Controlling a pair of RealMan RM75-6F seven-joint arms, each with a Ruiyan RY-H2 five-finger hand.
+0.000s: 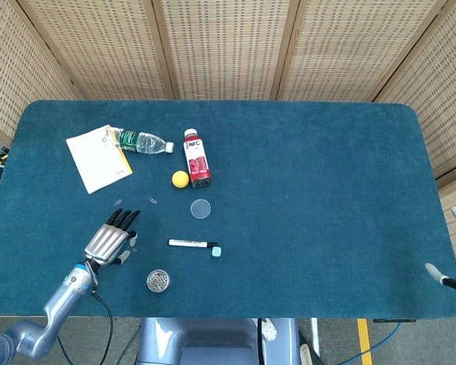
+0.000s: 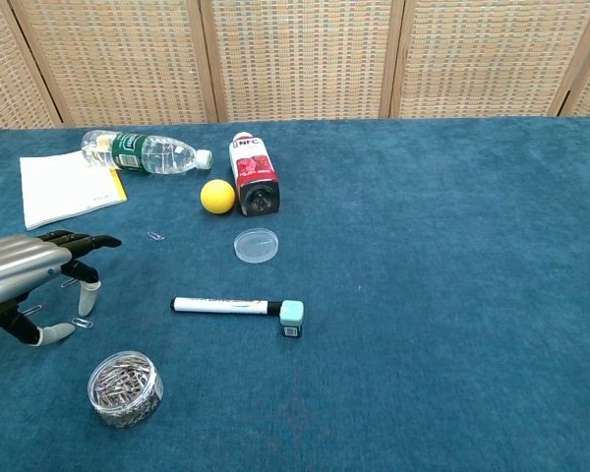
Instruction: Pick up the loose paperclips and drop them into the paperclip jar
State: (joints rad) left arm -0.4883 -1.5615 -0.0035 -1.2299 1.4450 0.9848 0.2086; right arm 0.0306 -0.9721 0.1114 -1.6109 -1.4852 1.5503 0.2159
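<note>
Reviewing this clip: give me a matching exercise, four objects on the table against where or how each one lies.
1. water bottle
2. yellow ball
3. paperclip jar
4. marker

A. open, near the table's front edge
B. lying partly on the white paper
C. beside the red juice bottle
D. next to a pale blue cap

Pairs: 1-B, 2-C, 3-A, 4-D

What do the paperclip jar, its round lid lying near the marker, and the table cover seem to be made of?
Paperclip jar: clear, glossy, probably plastic or glass; the silvery clips show through its wall.
Round lid: thin transparent plastic, it seems; the blue cover shows through it and the rim catches light.
Table cover: matte teal fabric, like felt or short-pile carpet, with a fuzzy, mottled surface and no glare.
</note>
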